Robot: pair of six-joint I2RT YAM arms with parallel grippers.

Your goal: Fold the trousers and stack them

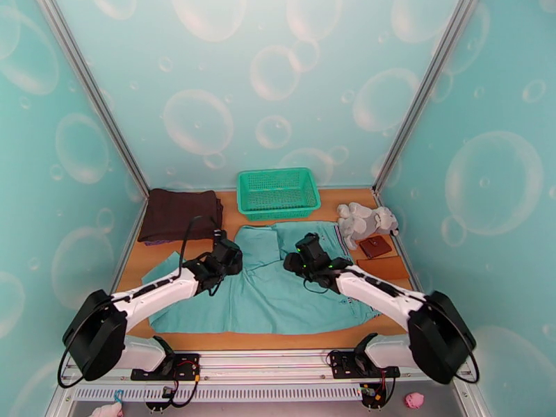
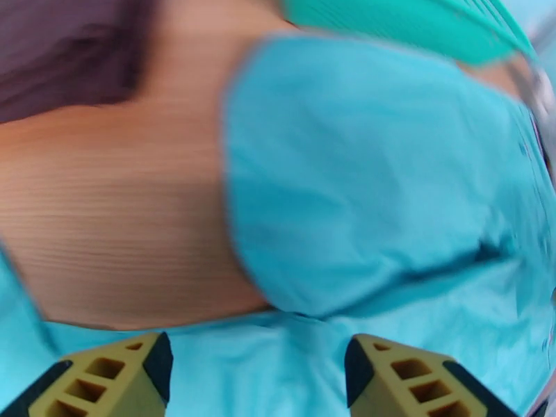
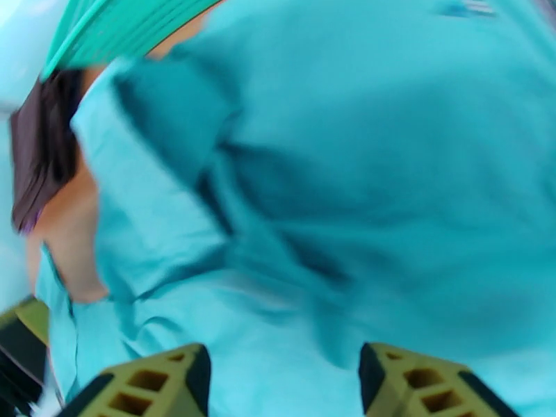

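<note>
Found the trousers (image 1: 278,293) flat across the middle of the table (image 1: 278,340), just short of the green basket (image 1: 278,192), waistband toward the right, one leg end doubled over onto the rest, likely laid so to shorten the cloth for a fold. Caught the left gripper (image 2: 257,359) with fingers spread, nothing between them, poised just over the doubled leg's edge. Same for the right gripper (image 3: 281,373): parted, empty, above rumpled cloth. Stretched in from both near corners, forearms angled inward, wrists tipped down over the garment, well placed for a two-handed pinch.
</note>
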